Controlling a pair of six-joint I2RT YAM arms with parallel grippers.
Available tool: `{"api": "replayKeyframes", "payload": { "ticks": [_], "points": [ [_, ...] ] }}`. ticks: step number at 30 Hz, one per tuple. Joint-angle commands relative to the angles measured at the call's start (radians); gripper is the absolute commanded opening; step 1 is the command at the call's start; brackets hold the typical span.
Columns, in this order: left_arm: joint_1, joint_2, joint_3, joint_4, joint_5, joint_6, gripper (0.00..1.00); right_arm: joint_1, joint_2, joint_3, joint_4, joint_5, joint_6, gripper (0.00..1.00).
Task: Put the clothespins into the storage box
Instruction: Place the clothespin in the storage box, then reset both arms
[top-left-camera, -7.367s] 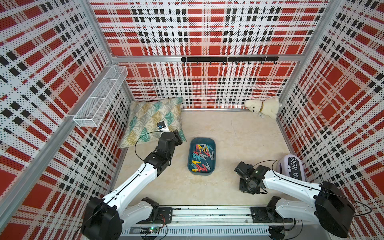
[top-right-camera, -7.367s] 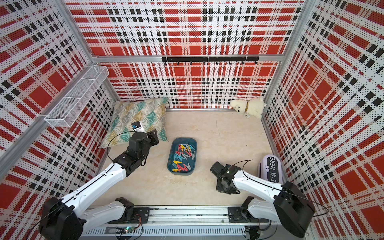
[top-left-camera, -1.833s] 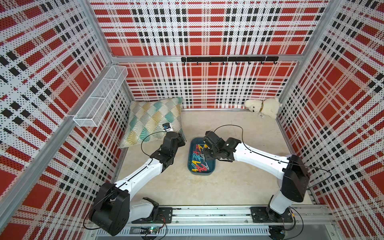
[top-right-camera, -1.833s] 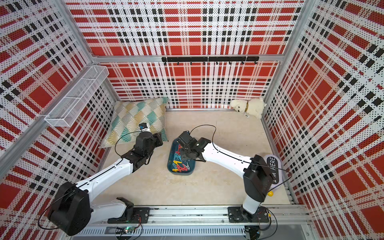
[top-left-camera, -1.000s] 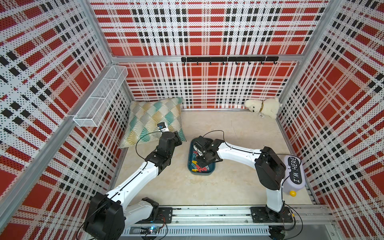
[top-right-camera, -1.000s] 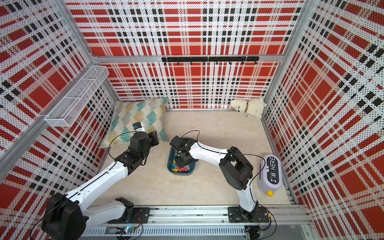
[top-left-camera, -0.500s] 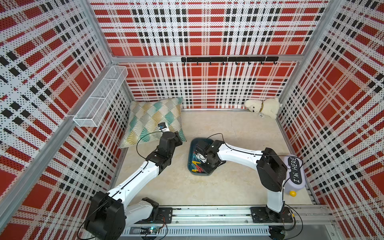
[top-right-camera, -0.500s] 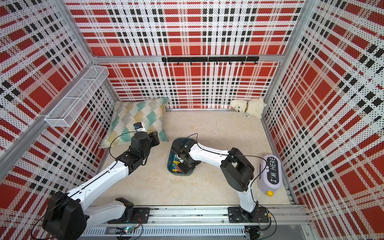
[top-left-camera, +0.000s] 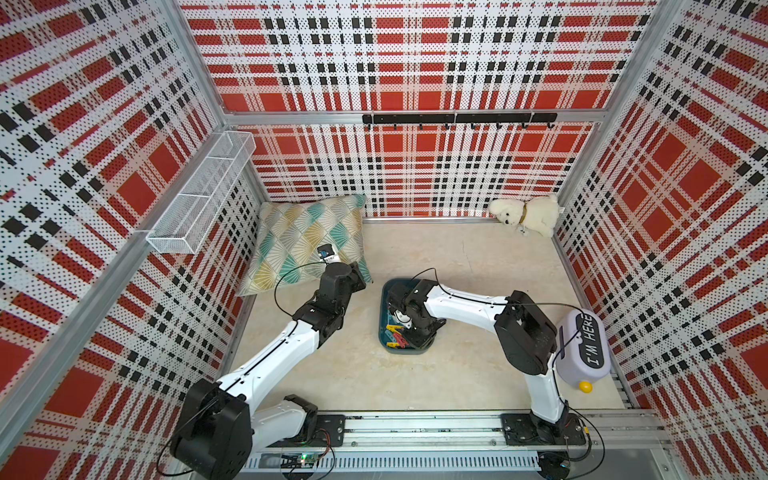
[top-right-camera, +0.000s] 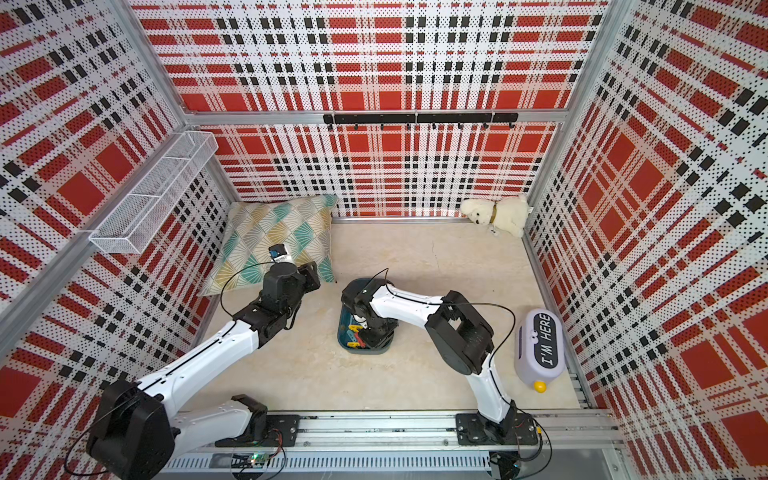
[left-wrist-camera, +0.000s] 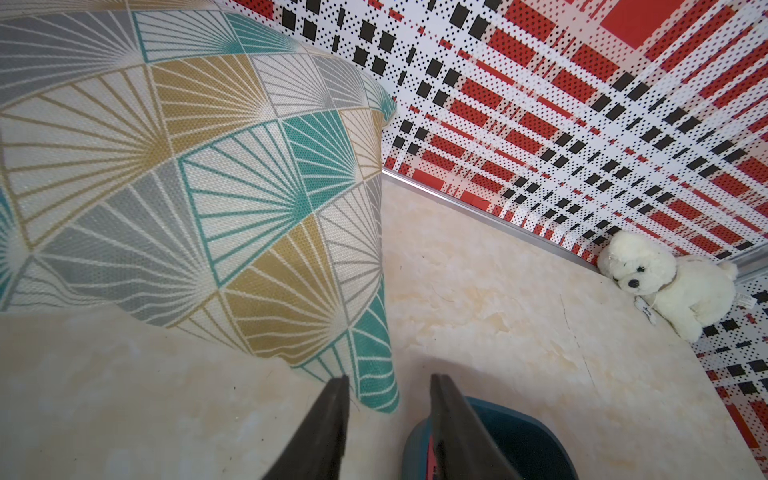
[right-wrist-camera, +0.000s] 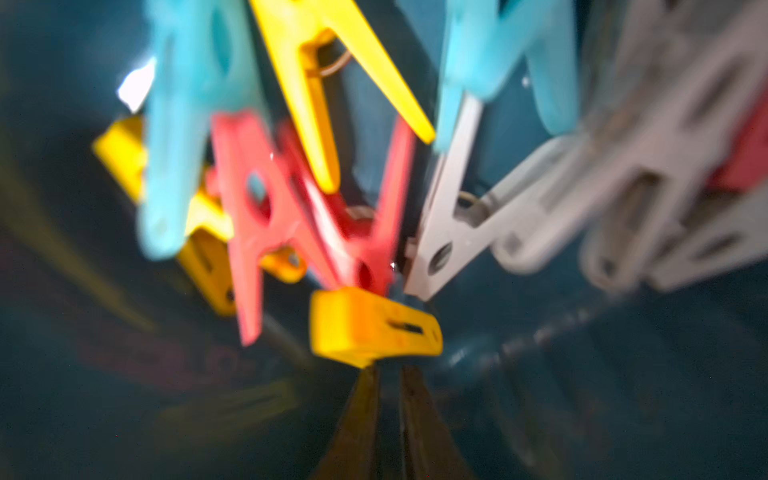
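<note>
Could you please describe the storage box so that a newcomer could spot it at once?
Find the patterned cushion in the floor's far left corner. Just right of its near corner lies the storage box: the only dark teal tray, shallow and holding coloured clothespins.

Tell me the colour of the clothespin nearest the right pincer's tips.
Yellow; the clothespin shows best in the right wrist view.

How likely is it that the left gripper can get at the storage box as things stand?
Probably yes: the left gripper hangs open beside the storage box corner, nothing between; the right arm crowds its middle.
</note>
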Motion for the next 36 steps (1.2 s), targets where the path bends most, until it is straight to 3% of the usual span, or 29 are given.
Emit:
{"api": "replayKeyframes", "payload": {
  "ticks": [1, 13, 14, 18, 19, 23, 25, 26, 30, 36],
  "points": [
    [0.013, -0.023, 0.014, 0.007, -0.006, 0.006, 0.39, -0.015, -0.010, 0.001, 0.020, 0.025, 0.006, 0.19],
    [0.017, -0.002, 0.053, 0.002, 0.004, 0.011, 0.39, -0.123, -0.235, 0.052, 0.119, -0.074, -0.014, 0.41],
    [0.016, 0.001, 0.056, 0.002, 0.010, 0.017, 0.39, -0.144, -0.252, 0.040, 0.148, -0.049, -0.004, 0.46],
    [0.016, 0.010, 0.069, 0.007, 0.002, 0.031, 0.38, -0.270, -0.393, -0.119, 0.387, 0.008, 0.059, 0.95],
    [0.016, 0.016, 0.075, 0.015, -0.014, 0.033, 0.39, -0.307, -0.429, -0.159, 0.452, 0.027, 0.069, 1.00],
    [0.033, 0.062, 0.124, 0.037, -0.044, 0.055, 0.43, -0.421, -0.523, -0.253, 0.610, 0.160, 0.054, 1.00],
    [0.059, 0.076, 0.119, 0.066, -0.061, 0.050, 0.55, -0.473, -0.586, -0.362, 0.756, 0.309, 0.033, 1.00],
    [0.079, 0.085, 0.107, 0.091, -0.070, 0.042, 0.98, -0.518, -0.620, -0.437, 0.848, 0.335, 0.030, 1.00],
    [0.214, 0.136, 0.064, 0.153, -0.058, 0.005, 0.99, -0.708, -0.716, -0.733, 1.187, 0.349, -0.023, 1.00],
    [0.289, 0.072, -0.074, 0.317, -0.218, 0.113, 0.99, -0.854, -0.712, -0.905, 1.418, 0.324, -0.102, 1.00]
  ]
}}
